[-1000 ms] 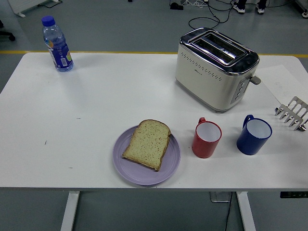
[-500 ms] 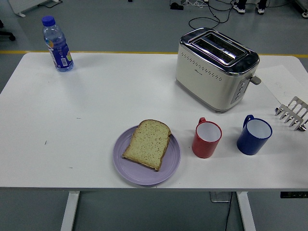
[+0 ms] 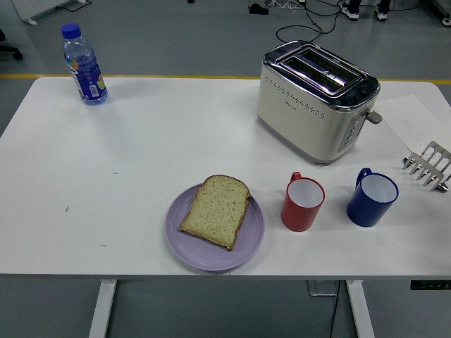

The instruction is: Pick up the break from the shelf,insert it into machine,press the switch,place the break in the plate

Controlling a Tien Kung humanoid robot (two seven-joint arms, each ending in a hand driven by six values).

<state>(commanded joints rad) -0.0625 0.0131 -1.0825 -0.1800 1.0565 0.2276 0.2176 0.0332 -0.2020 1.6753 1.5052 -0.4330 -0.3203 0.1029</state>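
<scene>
**Bread on plate; rack cut off**

One bread slice (image 3: pixel 215 210) is recorded flat on the purple plate (image 3: pixel 184 248), near bench (image 3: pixel 141 155) edge. Toaster (image 3: pixel 317 98) slots appear empty. Metal rack (image 3: pixel 428 165) is clipped at right. No hand is seen.

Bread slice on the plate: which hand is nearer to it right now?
Neither can be judged: no hand or arm shows in the head view. The bread slice lies untouched on the purple plate.

A tan bread slice (image 3: pixel 215 210) lies flat on the purple plate (image 3: pixel 182 248), cream toaster (image 3: pixel 310 113) behind.
</scene>
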